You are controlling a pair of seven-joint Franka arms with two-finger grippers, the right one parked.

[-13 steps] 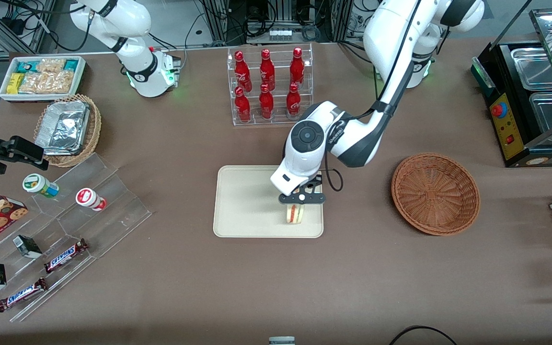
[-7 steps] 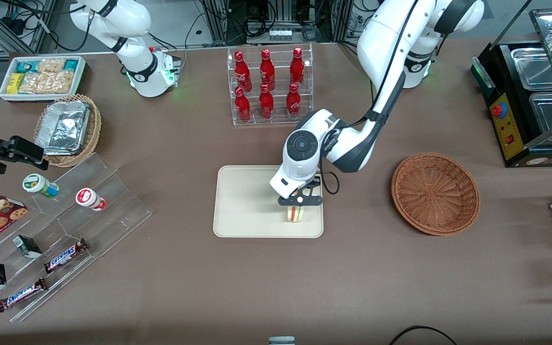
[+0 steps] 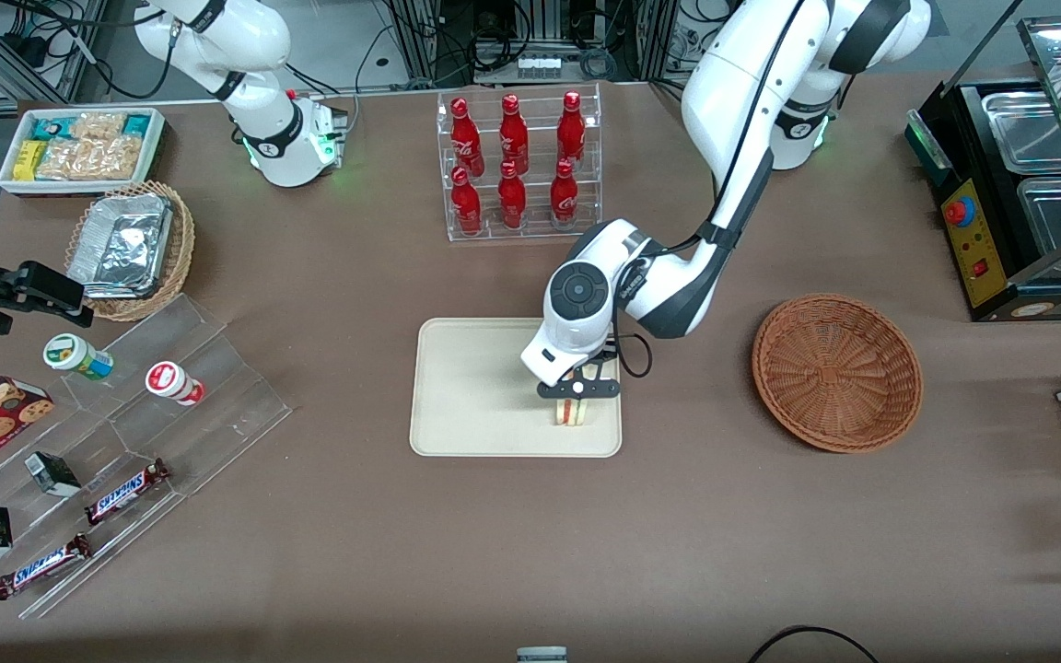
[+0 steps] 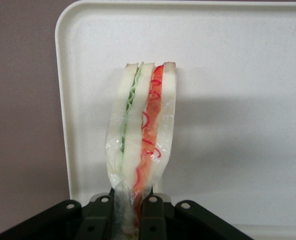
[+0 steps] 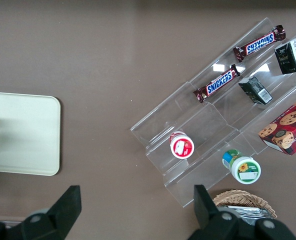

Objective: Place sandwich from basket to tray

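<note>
The sandwich [image 3: 571,412], a wrapped wedge of white bread with green and red filling, stands on edge on the cream tray [image 3: 466,387], near the tray's edge toward the working arm's end. The wrist view shows the sandwich [image 4: 143,125] against the tray [image 4: 228,65]. My left gripper [image 3: 577,394] is directly above it, shut on the sandwich; its black fingers [image 4: 155,215] pinch the wedge's narrow wrapped end. The reddish-brown wicker basket [image 3: 836,371] sits empty on the table toward the working arm's end.
A clear rack of red bottles [image 3: 517,166] stands farther from the camera than the tray. A tiered acrylic stand [image 3: 125,433] with candy bars and cups, a tan basket of foil containers [image 3: 130,247] and a white snack bin [image 3: 81,147] lie toward the parked arm's end.
My gripper has lowered slightly with the sandwich over the tray; the arm's wrist has shifted a little toward the camera's side. The sandwich stays between the fingers.
</note>
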